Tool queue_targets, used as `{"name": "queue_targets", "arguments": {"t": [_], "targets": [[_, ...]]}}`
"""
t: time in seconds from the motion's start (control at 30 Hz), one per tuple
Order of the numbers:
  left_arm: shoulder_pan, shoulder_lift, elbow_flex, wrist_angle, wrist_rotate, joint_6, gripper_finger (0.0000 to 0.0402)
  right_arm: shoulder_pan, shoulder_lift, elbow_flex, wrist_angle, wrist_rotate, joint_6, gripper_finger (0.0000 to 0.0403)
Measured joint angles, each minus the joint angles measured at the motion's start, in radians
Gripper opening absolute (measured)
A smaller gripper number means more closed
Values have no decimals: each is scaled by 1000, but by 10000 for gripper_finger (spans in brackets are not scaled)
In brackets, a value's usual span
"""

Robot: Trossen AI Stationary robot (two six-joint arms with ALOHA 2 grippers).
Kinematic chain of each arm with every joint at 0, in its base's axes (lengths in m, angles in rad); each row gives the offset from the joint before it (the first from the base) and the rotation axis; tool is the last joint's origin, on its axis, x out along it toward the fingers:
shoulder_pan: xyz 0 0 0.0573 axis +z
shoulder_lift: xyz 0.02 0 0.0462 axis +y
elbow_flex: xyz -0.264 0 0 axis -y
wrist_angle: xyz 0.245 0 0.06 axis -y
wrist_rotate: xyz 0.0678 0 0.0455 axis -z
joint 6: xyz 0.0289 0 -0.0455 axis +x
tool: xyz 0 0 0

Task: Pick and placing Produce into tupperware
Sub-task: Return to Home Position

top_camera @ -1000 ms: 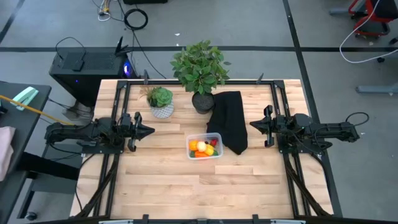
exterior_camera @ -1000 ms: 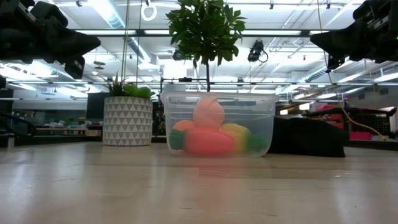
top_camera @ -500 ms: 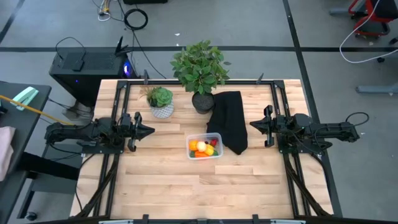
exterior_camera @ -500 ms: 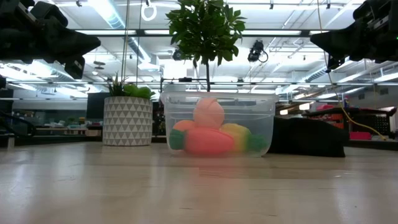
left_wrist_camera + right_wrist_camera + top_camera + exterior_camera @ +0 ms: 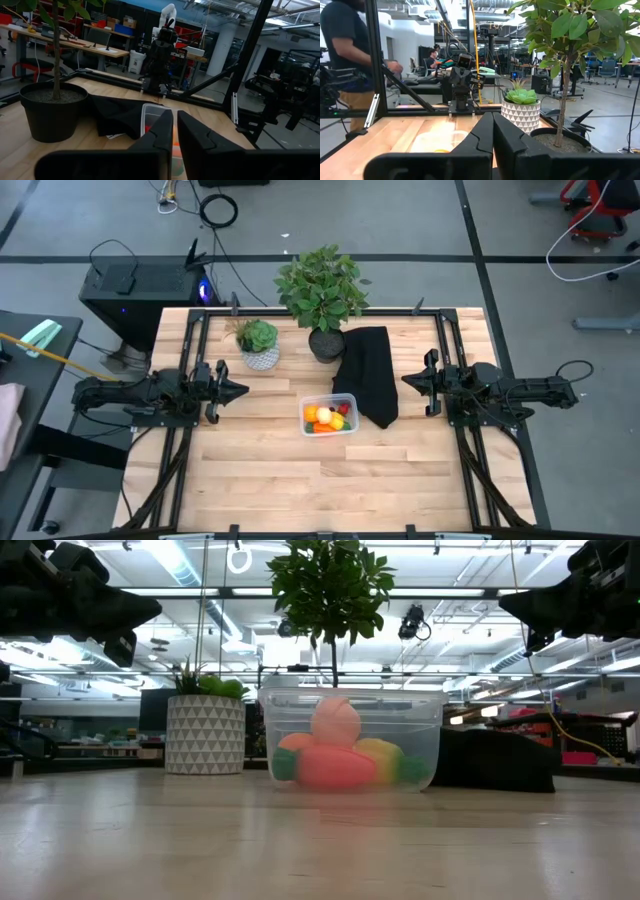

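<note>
The clear tupperware rests on its base at the table's middle, also in the low view. Inside it lies the produce: a peach-coloured ball on top of an orange carrot, with a yellow piece beside them. My left gripper is shut, raised above the table at its left side, holding nothing; its fingers show nearly touching. My right gripper is shut, raised at the right side, holding nothing; its fingers meet.
A black cloth lies right of the tupperware. A tall leafy plant in a dark pot and a small plant in a white patterned pot stand at the far edge. A person stands beyond the table.
</note>
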Motion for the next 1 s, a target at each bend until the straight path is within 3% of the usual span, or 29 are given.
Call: {"name": "queue_targets", "arguments": {"t": [1.0], "targets": [[0, 0, 0, 0, 0, 0, 29, 0, 0, 0, 0, 0, 0, 9]]}}
